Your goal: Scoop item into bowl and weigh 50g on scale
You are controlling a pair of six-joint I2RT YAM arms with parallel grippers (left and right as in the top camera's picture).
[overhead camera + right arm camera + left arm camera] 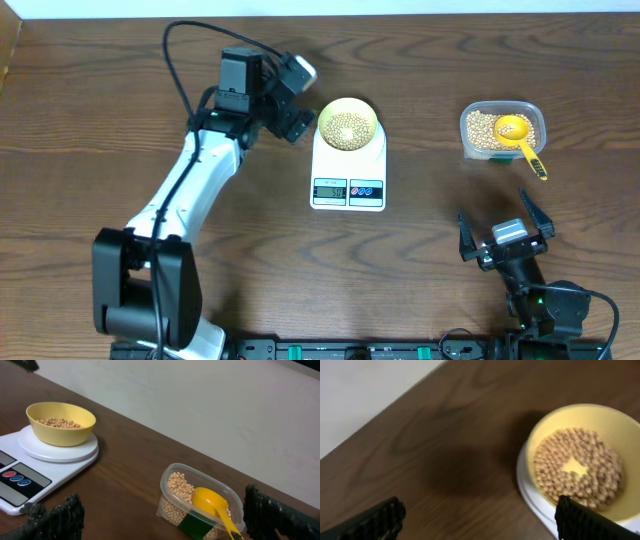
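Left tool [480, 517] sits open right beside the bowl [580, 410], upper centre. One nudge could shift it on the scale [348, 172] and spill beans [555, 460]. Right tool [503, 226] is open too, lower right.

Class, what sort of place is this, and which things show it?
Probably a robot lab bench, not a kitchen: robot arms at a wooden table, a plain wall, and a scale, a bowl of beans and a tub laid out.

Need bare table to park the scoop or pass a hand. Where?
Free: strip between scale and container; front stretch between scale and right hand; table left of the left arm. Crowded: left hand sits close beside the bowl; scoop handle overhangs the container toward the right hand.
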